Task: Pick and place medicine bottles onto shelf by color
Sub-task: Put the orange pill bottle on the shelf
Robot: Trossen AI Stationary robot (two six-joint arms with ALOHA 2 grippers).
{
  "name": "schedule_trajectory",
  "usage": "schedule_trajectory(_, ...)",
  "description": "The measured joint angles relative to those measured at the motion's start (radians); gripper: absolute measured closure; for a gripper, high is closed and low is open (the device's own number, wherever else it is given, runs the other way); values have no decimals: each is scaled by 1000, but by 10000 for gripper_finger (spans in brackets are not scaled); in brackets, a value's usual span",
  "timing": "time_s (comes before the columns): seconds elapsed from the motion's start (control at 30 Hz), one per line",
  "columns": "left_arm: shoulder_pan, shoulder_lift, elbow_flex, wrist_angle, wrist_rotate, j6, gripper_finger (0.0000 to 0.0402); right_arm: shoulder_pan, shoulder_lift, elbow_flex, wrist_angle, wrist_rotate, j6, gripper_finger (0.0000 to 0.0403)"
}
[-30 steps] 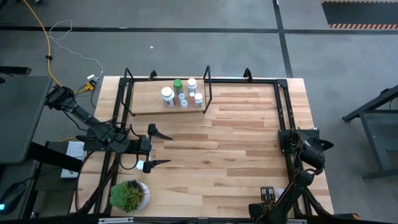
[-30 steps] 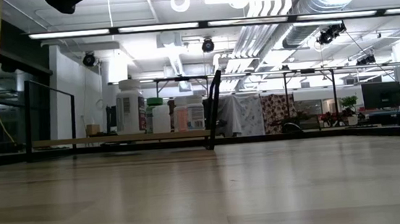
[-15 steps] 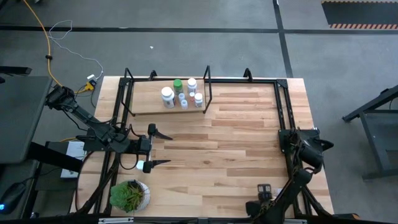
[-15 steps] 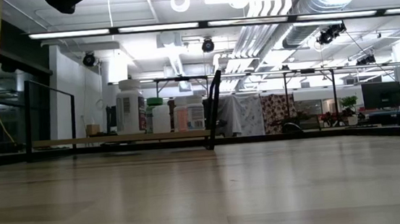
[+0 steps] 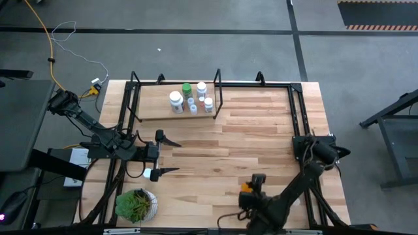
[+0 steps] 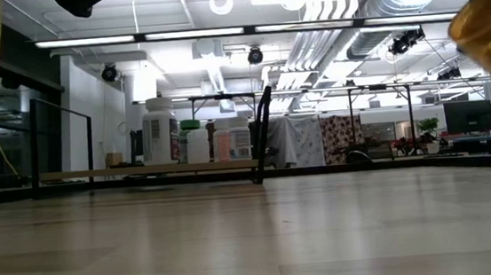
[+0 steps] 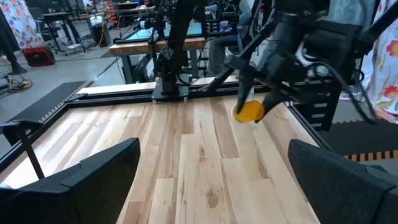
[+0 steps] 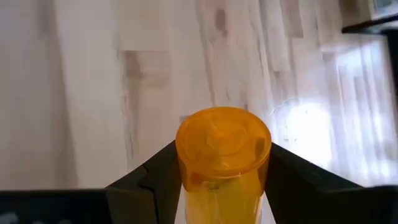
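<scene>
An orange medicine bottle (image 8: 222,155) sits between the fingers of my right gripper (image 5: 253,185), above the near middle of the table. It also shows in the left wrist view (image 7: 250,111) and the low view (image 6: 487,20). The shelf (image 5: 151,111) stands at the far edge. On its plank stand a green bottle (image 5: 187,89) and several white bottles (image 5: 176,101), seen in the low view too (image 6: 160,131). My left gripper (image 5: 176,156) waits open at the table's left side, apart from everything. My right gripper pinches the orange bottle by its side walls (image 8: 186,163), one finger (image 8: 146,183) on each side. The fingers slant downward toward the table. The bottle's round orange end (image 8: 222,134) faces the wrist camera. The bottle is lifted clear of the tabletop.
A potted green plant (image 5: 136,204) stands at the near left corner. Black rod frames (image 5: 297,117) run along the table's right and left sides. Bare wood (image 5: 248,134) lies between the shelf and the right gripper.
My right arm has swung from the table's near right corner toward the left and a little toward the far edge, carrying the orange bottle. The bottle now shows at the low view's upper right, where nothing showed before. The left arm has kept still.
</scene>
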Motion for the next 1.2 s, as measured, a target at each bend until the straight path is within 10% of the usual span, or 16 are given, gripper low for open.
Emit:
schedule_trajectory(0.4,0,0,0,0,0,0,2,-175,-462,-755,1176,184,-356,224)
schedule_trajectory(0.67,26,64,0,109,3,-10,2,-433,-523,-986,2033,-77,-821,224)
schedule_trajectory(0.93,114,275,0,315,-1,-39,2,-589,-522,-935,2132,-385,-882,224)
schedule_trajectory(1.2,223,475,0,577,0,-174,2,-608,-521,-906,2112,-437,-897,224)
